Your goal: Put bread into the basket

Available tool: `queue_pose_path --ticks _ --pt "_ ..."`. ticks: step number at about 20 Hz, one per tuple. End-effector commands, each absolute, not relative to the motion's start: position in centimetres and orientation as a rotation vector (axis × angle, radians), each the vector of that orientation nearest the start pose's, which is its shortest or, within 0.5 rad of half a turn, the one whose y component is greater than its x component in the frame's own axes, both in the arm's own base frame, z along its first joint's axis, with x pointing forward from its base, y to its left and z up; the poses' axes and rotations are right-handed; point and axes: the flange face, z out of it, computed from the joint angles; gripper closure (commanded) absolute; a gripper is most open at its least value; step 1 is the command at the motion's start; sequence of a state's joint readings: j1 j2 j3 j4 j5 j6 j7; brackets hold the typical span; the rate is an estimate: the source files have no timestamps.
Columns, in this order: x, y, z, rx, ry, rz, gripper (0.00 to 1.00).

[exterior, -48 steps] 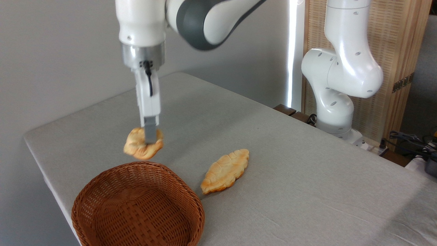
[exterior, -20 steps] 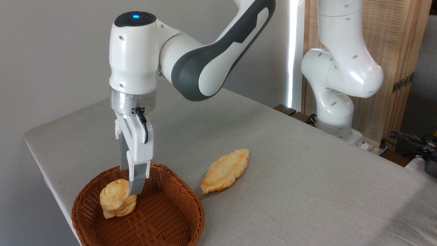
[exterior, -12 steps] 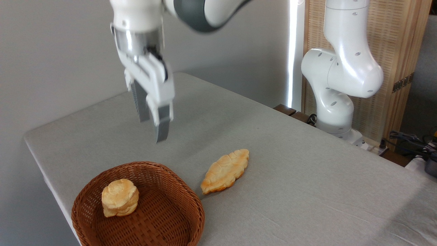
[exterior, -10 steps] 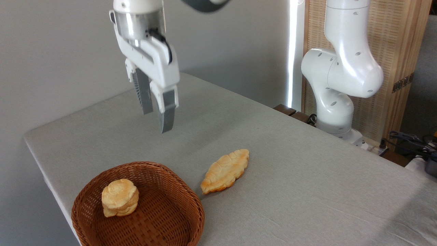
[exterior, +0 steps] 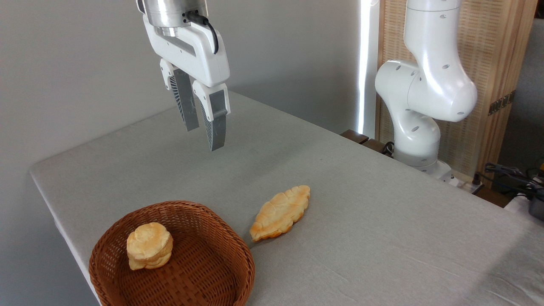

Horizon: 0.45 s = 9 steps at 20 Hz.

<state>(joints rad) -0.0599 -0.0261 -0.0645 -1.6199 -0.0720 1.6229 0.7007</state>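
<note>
A: Far left first. What sits at the surface edge?

B: The basket, round, brown woven wicker, shallow bowl form. Its left rim comes close to the surface's left edge, and the picture's bottom border cuts off its lower part. Grey cloth-like cover on the surface, matte, faint creases at lower right.

A: And the bread?

B: The bread lies inside the basket, on the left part of the floor, near the left wall. Small, round, thick, layered like a biscuit, pale golden, domed top. Nothing touches it from above.

A: The claw?

B: The claw hangs high above the surface, behind the basket and well apart from it. Two ribbed grey fingers in white mounts, a wide gap between them, holding nothing. Open air all around it.

A: To the right?

B: A flat leaf-shaped pastry, golden, ridged, lies on the bare cover just beside the basket's right rim, not touching. Beyond it a wide stretch of open surface runs to the right border. A second white robot arm, smooth and glossy, stands at the far right edge, before a slatted wooden panel.
</note>
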Motion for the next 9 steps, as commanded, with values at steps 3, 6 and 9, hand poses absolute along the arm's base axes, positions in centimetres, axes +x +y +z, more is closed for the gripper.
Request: queue_pose_path --ticks 3,6,9 --pt "54.8 -6.0 63.1 -2.942 1.22 -0.078 0.0" --pt "54.8 -5.3 63.2 -2.945 1.213 -0.081 0.0" --pt "54.8 -5.4 63.2 -2.942 1.215 -0.08 0.0"
